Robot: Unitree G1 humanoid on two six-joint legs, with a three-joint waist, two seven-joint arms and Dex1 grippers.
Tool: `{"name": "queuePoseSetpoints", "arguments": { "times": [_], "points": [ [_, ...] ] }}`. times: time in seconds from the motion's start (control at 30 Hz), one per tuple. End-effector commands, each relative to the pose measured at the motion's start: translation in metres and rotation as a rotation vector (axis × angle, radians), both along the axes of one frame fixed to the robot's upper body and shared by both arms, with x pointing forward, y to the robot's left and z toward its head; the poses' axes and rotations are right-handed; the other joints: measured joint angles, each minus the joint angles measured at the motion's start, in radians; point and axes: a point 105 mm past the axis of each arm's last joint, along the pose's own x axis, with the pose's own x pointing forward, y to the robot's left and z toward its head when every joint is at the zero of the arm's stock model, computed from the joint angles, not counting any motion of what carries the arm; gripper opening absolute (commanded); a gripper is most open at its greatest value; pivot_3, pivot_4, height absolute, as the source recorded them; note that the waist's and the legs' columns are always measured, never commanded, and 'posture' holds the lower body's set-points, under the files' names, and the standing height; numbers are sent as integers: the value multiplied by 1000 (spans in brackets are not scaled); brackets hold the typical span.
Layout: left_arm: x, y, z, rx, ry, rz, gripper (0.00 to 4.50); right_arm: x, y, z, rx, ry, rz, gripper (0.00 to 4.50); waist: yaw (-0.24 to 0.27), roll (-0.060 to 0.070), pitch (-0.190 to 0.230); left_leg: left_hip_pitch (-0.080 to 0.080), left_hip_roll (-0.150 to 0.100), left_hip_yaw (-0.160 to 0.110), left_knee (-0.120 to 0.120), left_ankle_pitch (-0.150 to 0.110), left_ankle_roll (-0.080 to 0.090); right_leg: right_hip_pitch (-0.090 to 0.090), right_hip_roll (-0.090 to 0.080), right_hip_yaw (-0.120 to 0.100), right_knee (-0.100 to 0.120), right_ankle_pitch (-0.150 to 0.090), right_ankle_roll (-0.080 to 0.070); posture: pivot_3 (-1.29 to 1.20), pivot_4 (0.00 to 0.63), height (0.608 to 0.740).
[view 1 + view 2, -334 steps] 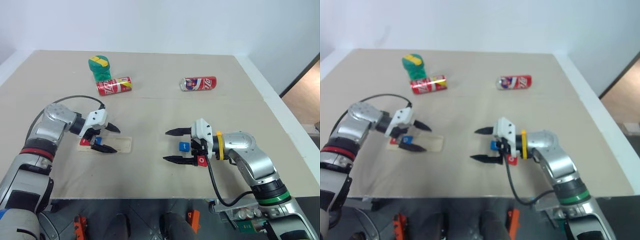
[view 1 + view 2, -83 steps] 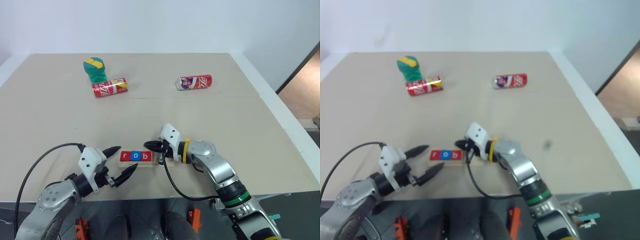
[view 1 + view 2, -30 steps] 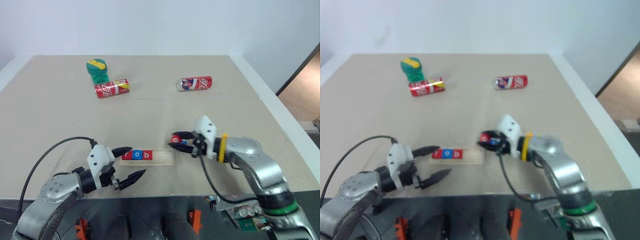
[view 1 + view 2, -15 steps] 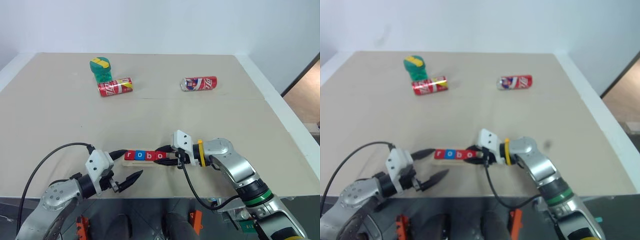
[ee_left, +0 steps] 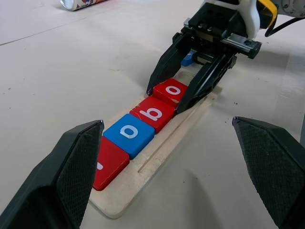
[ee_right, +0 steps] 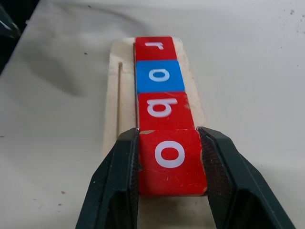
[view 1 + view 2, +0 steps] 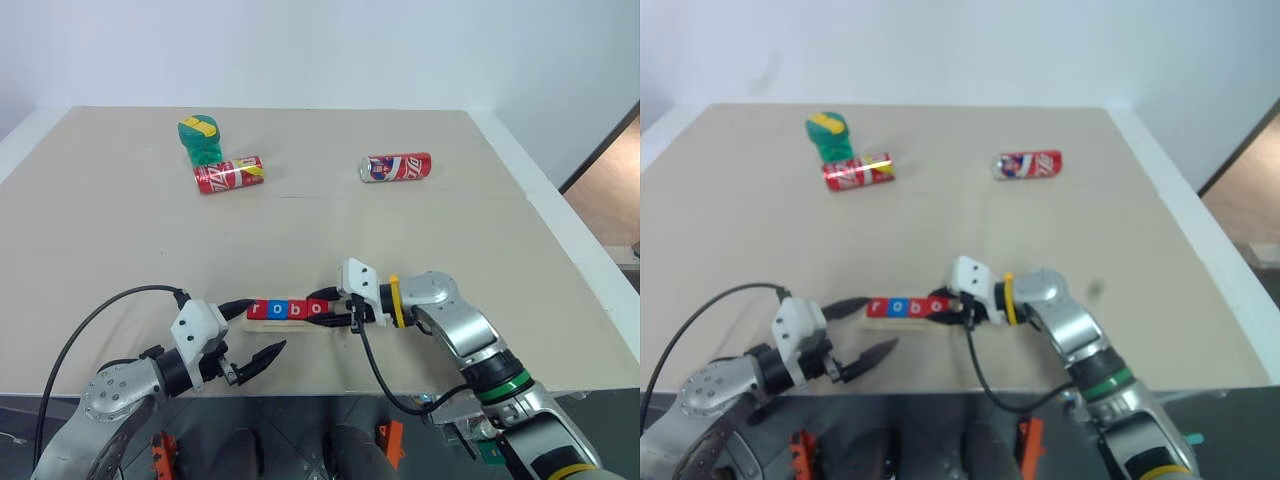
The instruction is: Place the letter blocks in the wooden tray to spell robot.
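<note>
Bare table lies open in front of and behind the wooden tray; the right gripper blocks its right end; two cans and a green object lie well apart, far back.

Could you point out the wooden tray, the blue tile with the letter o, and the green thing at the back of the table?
wooden tray point(image 6: 123, 52): right wrist view, bare top-left corner.
blue o tile point(image 6: 159, 76): right wrist view, centre of its face.
green thing point(image 7: 201, 140): left eye view, middle of its body.
</note>
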Motion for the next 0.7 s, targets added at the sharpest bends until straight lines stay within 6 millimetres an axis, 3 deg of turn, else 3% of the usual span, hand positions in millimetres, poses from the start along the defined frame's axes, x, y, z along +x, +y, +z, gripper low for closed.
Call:
{"name": "queuePoseSetpoints", "arguments": {
  "times": [0.03, 0.07, 0.13, 0.3, 0.37, 0.53, 0.63, 0.7],
  "points": [
    [-3, -3, 11, -3, -51, -13, 4500, 3, -1, 5, -7, -24, 12, 1263, 0, 0, 0, 0, 0, 0, 0, 0, 0, 0, 0, 0, 0, 0, 0, 0, 150, 740],
    [-3, -3, 11, -3, -51, -12, 4500, 4, -1, 4, -9, -19, 10, 1263, 0, 0, 0, 0, 0, 0, 0, 0, 0, 0, 0, 0, 0, 0, 0, 0, 150, 740],
    [-3, -3, 10, 0, -49, -11, 4500, 4, -2, 3, -10, -12, 7, 2275, 0, 0, 0, 0, 0, 0, 0, 0, 0, 0, 0, 0, 0, 0, 0, 0, 150, 740],
    [-3, -2, 9, 3, -44, -9, 4500, 6, -1, 10, 15, -23, -4, 4002, 0, 0, 0, 0, 0, 0, 0, 0, 0, 0, 0, 0, 0, 0, 0, 0, 150, 740],
    [-3, -2, 9, 7, -46, -10, 4500, 8, -2, 20, 52, -38, -22, 4458, 0, 0, 0, 0, 0, 0, 0, 0, 0, 0, 0, 0, 0, 0, 0, 0, 150, 740],
    [-12, -8, 15, 6, -51, -107, 4500, 23, -19, 69, 258, -29, -190, 4458, 0, 0, 0, -1, 0, 0, 0, 0, 0, 0, 0, 0, 0, 0, 0, 0, 150, 740],
    [-22, -13, 18, -5, -13, -197, 4500, 50, -60, 84, 366, 33, -430, 4458, 0, 0, 0, 0, 0, 0, 0, 0, 0, 0, 0, 0, 0, 0, 0, 0, 150, 740],
    [-30, -16, 18, 4, 20, -265, 4500, 60, -92, 80, 331, 0, -532, 4458, 2, 0, 0, 0, -1, 0, 0, 0, 0, 0, -1, 0, 0, 0, 0, 0, 150, 740]
  ]
}}
